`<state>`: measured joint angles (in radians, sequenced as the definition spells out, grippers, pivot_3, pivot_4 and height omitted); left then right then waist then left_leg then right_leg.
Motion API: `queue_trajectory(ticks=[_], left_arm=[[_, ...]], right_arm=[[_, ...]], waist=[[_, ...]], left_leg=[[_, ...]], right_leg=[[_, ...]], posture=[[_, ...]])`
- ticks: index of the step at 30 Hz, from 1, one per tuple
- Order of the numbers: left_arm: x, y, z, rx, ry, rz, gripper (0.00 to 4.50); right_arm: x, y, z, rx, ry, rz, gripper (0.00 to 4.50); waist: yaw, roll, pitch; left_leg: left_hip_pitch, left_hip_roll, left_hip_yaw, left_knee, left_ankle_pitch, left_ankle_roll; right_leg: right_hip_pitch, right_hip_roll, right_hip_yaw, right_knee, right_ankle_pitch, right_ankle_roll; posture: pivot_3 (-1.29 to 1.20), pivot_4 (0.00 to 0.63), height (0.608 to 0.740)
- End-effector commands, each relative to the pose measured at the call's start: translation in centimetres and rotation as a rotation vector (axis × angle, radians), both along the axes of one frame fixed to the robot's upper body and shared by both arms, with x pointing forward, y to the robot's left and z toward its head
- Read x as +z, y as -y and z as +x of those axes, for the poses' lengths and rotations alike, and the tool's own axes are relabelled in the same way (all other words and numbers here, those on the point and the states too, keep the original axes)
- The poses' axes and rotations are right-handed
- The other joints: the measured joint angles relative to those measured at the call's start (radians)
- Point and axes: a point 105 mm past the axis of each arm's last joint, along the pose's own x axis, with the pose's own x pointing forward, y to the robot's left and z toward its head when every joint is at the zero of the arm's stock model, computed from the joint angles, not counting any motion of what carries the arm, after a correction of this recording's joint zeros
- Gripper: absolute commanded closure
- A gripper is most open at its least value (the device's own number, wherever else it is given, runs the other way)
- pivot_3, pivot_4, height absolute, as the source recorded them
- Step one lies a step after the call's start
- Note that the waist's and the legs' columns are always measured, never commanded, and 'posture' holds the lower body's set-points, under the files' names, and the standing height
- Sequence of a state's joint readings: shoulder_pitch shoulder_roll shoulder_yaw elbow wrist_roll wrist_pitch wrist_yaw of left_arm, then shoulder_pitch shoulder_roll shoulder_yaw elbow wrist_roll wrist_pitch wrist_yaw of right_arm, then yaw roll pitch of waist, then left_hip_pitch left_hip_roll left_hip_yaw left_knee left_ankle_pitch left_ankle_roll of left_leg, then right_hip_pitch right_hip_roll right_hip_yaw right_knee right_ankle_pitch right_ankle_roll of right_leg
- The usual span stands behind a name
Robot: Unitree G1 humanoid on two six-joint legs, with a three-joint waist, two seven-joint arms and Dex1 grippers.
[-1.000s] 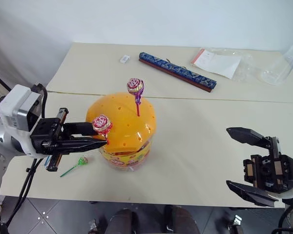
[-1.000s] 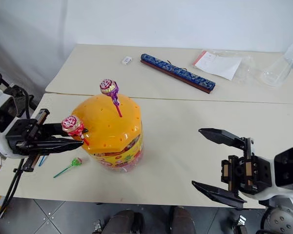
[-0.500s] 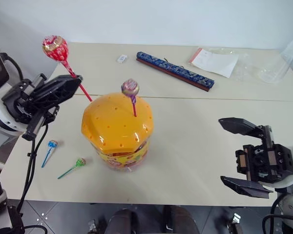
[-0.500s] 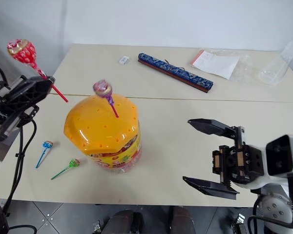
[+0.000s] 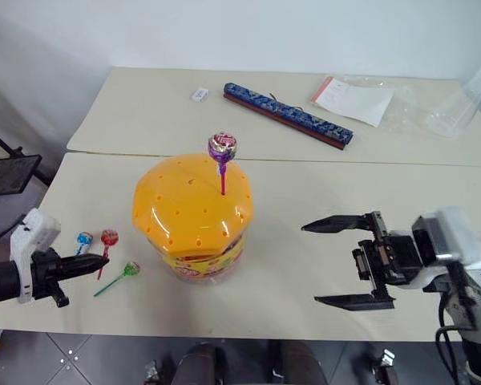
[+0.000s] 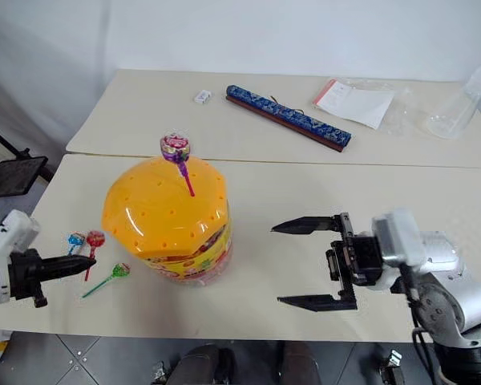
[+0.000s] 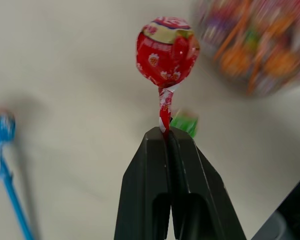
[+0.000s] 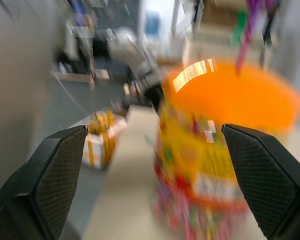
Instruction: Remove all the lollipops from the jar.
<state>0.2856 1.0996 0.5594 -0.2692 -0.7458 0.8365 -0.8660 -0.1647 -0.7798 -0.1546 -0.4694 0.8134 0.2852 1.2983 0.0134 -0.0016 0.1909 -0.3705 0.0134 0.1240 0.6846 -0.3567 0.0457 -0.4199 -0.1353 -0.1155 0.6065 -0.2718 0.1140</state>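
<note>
The jar point(image 5: 191, 218), orange-lidded with a yellow label, stands at the front left of the near table. One purple lollipop point(image 5: 222, 147) sticks up from a hole in its lid. My left gripper point(image 7: 165, 131) is shut on the stick of a red lollipop point(image 7: 167, 49), low over the table left of the jar. A blue lollipop point(image 5: 83, 239) and a green lollipop point(image 5: 131, 268) lie on the table close by. My right gripper point(image 5: 311, 265) stands open to the right of the jar, its fingers pointing at it with a gap between.
On the far table lie a long blue box point(image 5: 289, 117), a sheet of paper point(image 5: 354, 101), a clear plastic bag point(image 5: 457, 108) and a small white piece point(image 5: 200, 95). A seam point(image 5: 369, 163) joins the two tables. A black stand point(image 5: 10, 174) is off the left edge.
My left gripper has swung down from high on the left to just over the table, carrying the red lollipop. My right gripper has moved in toward the jar.
</note>
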Motion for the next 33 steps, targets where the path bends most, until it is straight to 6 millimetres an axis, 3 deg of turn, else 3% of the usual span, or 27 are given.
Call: queue_trajectory(ticks=[1, 7, 12, 16, 20, 25, 29, 33], left_arm=[[0.1, 0.0, -0.1, -0.004, 0.021, 0.013, 3.46], [1.5, 0.2, -0.1, -0.053, 0.092, -0.031, 1.63], [7.0, 0.0, 1.0, -0.092, 0.419, -0.242, 0.15], [11.9, 0.0, 0.4, -0.189, 0.651, -0.517, 0.06], [14.2, 1.8, -0.8, -0.314, 0.698, -0.705, 0.06], [14.1, 3.2, -2.3, -0.412, 0.737, -0.825, 0.06], [13.7, 4.0, -3.2, -0.482, 0.801, -0.841, 0.06], [12.5, 2.9, -3.0, -0.447, 0.755, -0.785, 0.06]], right_arm=[[-0.3, 0.3, 0.3, -0.032, -0.001, -0.05, 0.0], [1.2, 0.2, 1.0, -0.069, 0.0, 0.019, 0.0], [4.8, -1.3, 1.5, -0.043, -0.031, 0.223, 0.0], [6.7, -3.5, 2.3, 0.015, -0.048, 0.26, 0.0], [7.5, -5.8, 2.7, 0.089, -0.1, 0.258, 0.0], [8.0, -9.2, 4.2, 0.105, -0.127, 0.179, 0.0], [8.2, -10.7, 3.9, 0.164, -0.138, 0.106, 0.0], [8.5, -12.0, 3.4, 0.243, -0.136, 0.084, 0.0]], waist=[[-0.002, 0.0, 0.0], [-0.014, 0.0, 0.0], [-0.018, 0.0, 0.0], [-0.019, 0.0, 0.0], [-0.022, -0.001, 0.0], [-0.04, -0.001, 0.0], [-0.041, -0.002, -0.001], [-0.043, -0.002, -0.001]], left_leg=[[0.0, 0.001, 0.0, 0.0, 0.0, 0.0], [0.001, 0.002, -0.001, 0.0, 0.0, -0.003], [0.0, 0.002, 0.0, 0.0, 0.0, -0.003], [-0.001, 0.002, 0.0, 0.001, 0.0, -0.002], [-0.001, 0.001, 0.002, 0.001, 0.0, -0.002], [-0.002, 0.001, 0.001, 0.004, 0.0, -0.001], [-0.002, 0.001, 0.001, 0.007, 0.0, -0.001], [-0.003, 0.001, 0.0, 0.007, 0.0, -0.001]], right_leg=[[0.0, -0.002, 0.001, 0.0, 0.0, 0.0], [-0.001, -0.004, 0.002, 0.004, -0.001, -0.003], [-0.002, -0.005, 0.002, 0.005, -0.001, -0.003], [-0.005, -0.004, 0.0, 0.008, -0.001, -0.003], [-0.006, 0.001, -0.004, 0.012, -0.001, -0.003], [-0.007, 0.001, -0.003, 0.014, -0.001, -0.003], [-0.006, 0.002, -0.003, 0.016, -0.001, -0.003], [-0.006, 0.003, -0.003, 0.016, -0.001, -0.003]], posture=[[0.0, 0.15, 0.74], [0.0, 0.15, 0.74], [0.0, 0.15, 0.74], [0.0, 0.15, 0.74], [0.0, 0.15, 0.74], [0.0, 0.15, 0.74], [0.0, 0.15, 0.74], [0.0, 0.15, 0.74]])
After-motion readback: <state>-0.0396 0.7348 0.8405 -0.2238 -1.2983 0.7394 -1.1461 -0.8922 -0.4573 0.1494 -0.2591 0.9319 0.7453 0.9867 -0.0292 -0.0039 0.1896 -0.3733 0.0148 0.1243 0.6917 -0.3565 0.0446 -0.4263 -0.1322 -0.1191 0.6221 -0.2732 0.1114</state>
